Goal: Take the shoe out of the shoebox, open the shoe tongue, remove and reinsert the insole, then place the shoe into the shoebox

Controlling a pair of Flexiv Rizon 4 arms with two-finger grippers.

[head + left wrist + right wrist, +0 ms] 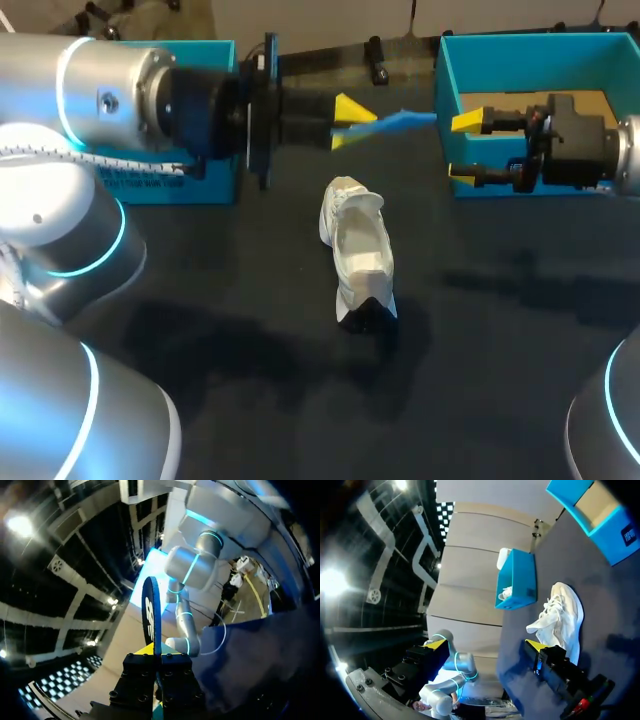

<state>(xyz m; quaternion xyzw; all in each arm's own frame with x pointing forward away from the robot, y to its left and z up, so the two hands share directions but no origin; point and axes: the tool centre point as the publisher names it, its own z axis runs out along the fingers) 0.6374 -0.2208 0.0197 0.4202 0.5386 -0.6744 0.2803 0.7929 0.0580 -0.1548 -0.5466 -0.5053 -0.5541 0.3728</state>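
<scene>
- Shoe (358,255): white sneaker, mid-table, opening up, outside shoebox (540,40).
- Insole (405,121): blue, out of shoe, pinched in L gripper (347,124), held above table, free end toward R. Prob. presented for handover.
- R gripper (462,147): fingers spread, empty, by shoebox wall.

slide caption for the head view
Left gripper holds the blue insole, white shoe on the table, right gripper open

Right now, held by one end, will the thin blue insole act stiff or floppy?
The thin blue insole is probably semi-stiff: it juts nearly straight from the left pincer without drooping. Likely light: a pinch at one end carries it.
</scene>
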